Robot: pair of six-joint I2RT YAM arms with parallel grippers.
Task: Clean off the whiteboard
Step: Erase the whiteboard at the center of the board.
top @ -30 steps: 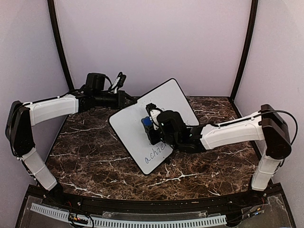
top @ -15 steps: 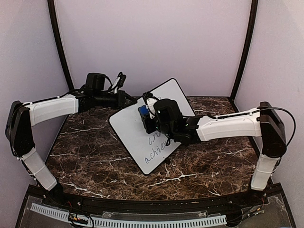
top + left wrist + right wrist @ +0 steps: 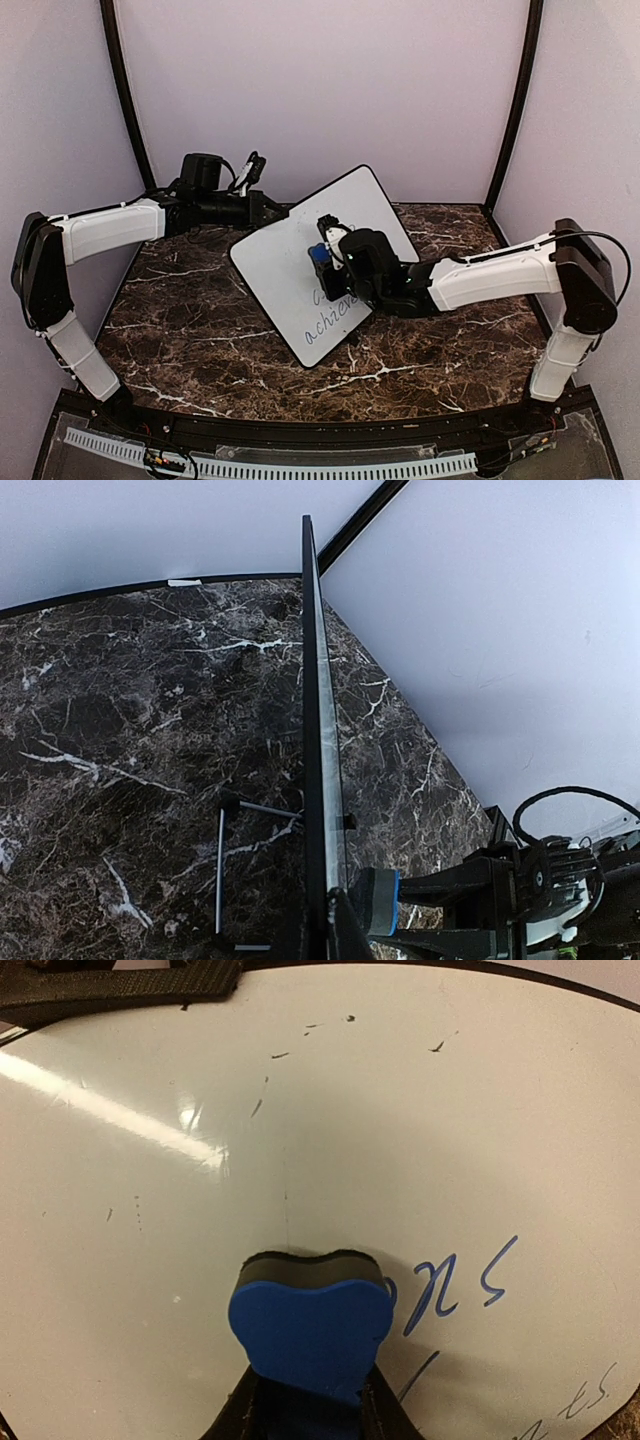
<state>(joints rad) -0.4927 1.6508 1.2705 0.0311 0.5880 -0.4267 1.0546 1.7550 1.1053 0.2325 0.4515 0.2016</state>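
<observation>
Pale lilac walls [image 3: 320, 90] and two black corner posts [image 3: 515, 100] close in a dark brown marble surface [image 3: 180, 320] veined with white. The whiteboard [image 3: 275, 265] is held over the middle of that surface, tipped up so its writing face looks toward the right arm. Its far right corner rises in front of the back wall and its near corner points down toward the arm bases. In the top view its longer sides seem to run from near left to far right, the same way as the line of handwriting [image 3: 332, 322]. Whether the low corner touches the marble cannot be told. The left pincer [image 3: 276, 214] is clamped tight on the board's upper left edge. From the left wrist the whiteboard [image 3: 316, 730] shows edge-on as a thin black line running straight away from the jaws, with a thin silver-grey wire bracket [image 3: 225, 865] with black corners on its back side. The right pincer [image 3: 322, 258] grips a small blue eraser [image 3: 318, 256] and presses its dark felt face against the middle of the board. In the right wrist view the eraser [image 3: 310, 1322] sits just left of the blue strokes [image 3: 455, 1285], and the whiteboard [image 3: 300, 1130] above it carries only faint specks. The right arm's wrist lies across the board's right half and hides that part from above.
</observation>
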